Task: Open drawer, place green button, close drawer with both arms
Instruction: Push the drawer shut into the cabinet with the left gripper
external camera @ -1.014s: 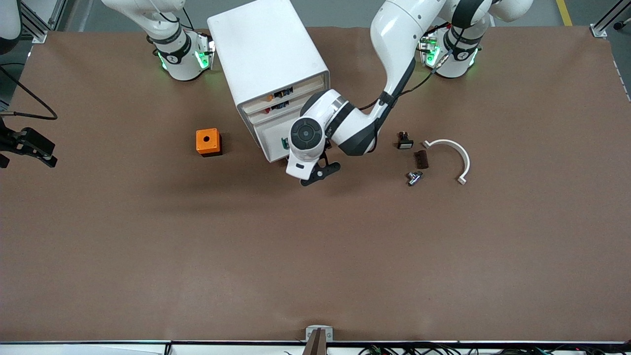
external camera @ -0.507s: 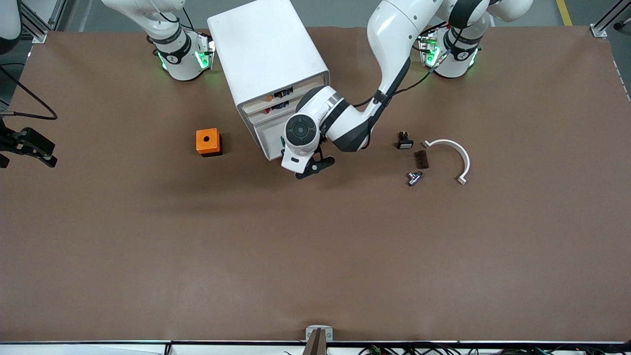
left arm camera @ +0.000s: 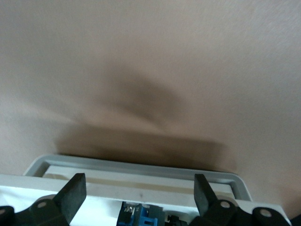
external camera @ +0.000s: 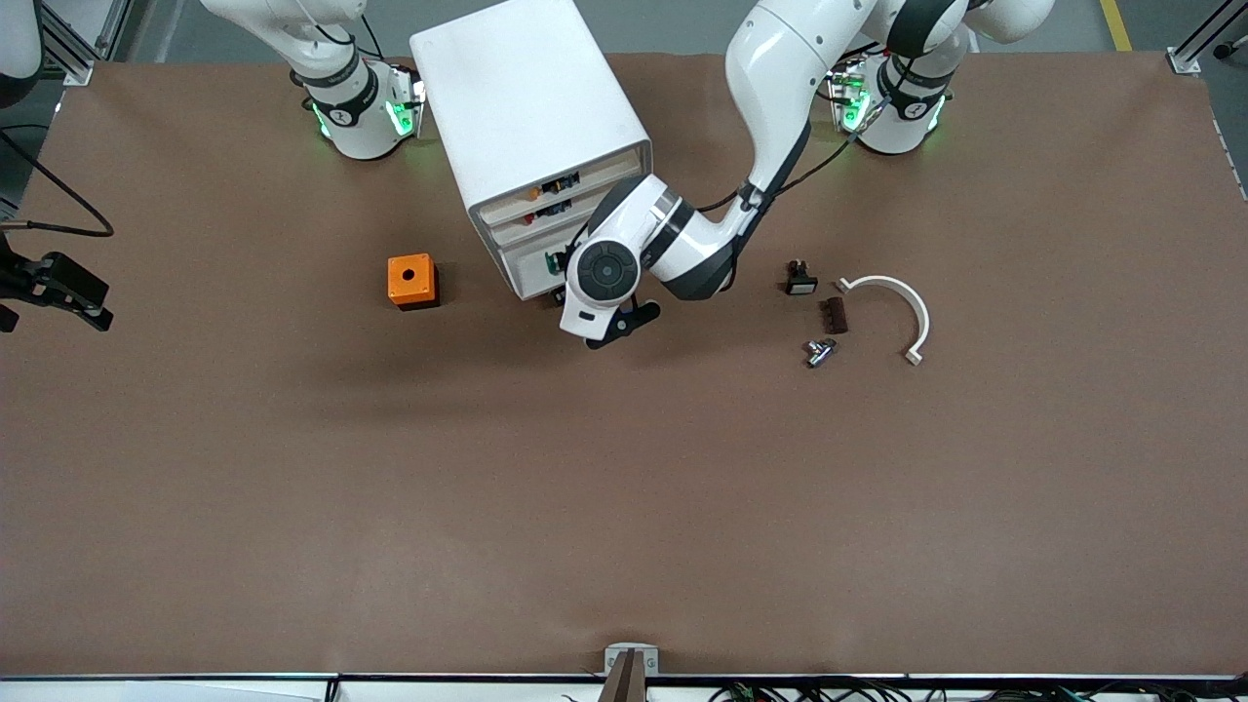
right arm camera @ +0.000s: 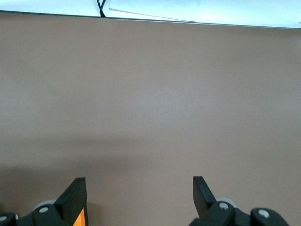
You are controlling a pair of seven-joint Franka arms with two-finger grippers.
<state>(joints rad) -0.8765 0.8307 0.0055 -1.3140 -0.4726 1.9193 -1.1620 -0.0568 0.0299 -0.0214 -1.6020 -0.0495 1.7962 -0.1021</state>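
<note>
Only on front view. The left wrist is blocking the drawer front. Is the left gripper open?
Observer: Yes. In the left wrist view the left gripper is open and holds nothing. The drawer's grey rim shows between its fingers.
Operator: Anything in the drawer?
Observer: A blue-and-black part sits just inside the rim. I can't tell from there whether it's the button.
Operator: The right gripper is at the left edge of my view. What's its state?
Observer: The right gripper is open and empty over the table. A sliver of the orange box shows beside one finger.
</note>
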